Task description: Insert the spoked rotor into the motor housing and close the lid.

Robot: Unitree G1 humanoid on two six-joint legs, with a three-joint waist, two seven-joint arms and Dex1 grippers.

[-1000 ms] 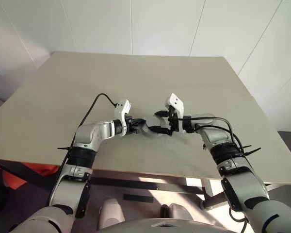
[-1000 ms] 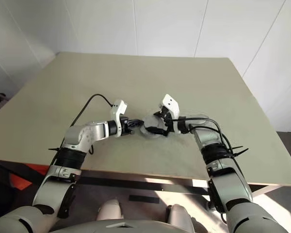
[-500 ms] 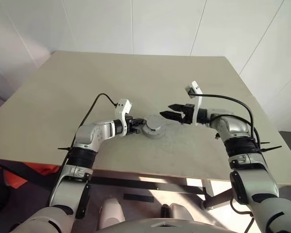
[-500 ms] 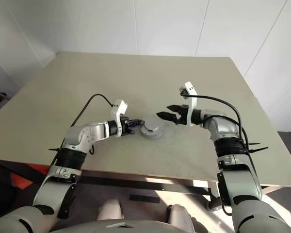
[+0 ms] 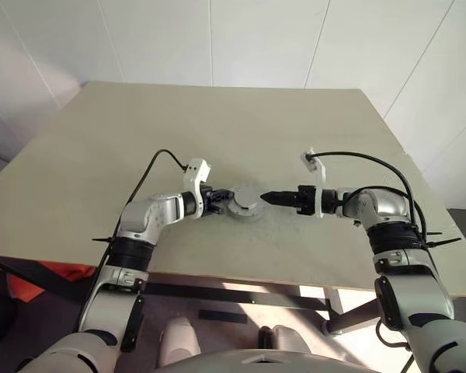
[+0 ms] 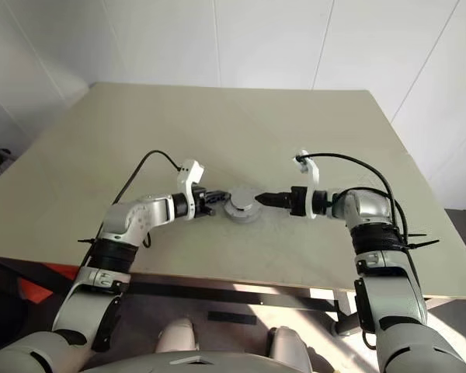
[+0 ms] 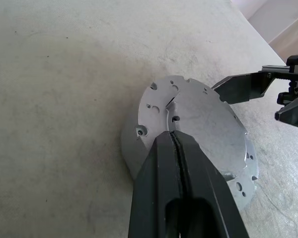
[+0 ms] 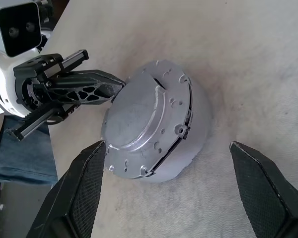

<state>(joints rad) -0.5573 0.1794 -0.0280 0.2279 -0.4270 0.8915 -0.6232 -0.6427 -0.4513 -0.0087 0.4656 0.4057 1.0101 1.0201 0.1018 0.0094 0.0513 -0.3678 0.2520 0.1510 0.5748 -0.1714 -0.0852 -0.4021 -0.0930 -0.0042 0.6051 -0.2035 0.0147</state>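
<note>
On the beige desk the motor housing sits with its lid on but apparently slightly tilted, so seating likely remains; the left tool, pinched shut and empty, presses the lid while the right tool gapes wide, empty.

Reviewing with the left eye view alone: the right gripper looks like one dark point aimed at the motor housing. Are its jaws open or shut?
Observer: Open. In the right wrist view the right gripper has its jaws wide apart, one on each side of the motor housing, touching neither side.
Operator: And the left one?
Observer: The left gripper is shut, its closed tip against the lid.
Operator: Is the lid seated?
Observer: It sits on the housing. A thin dark seam shows along one edge, so I cannot tell whether it is fully down.
</note>
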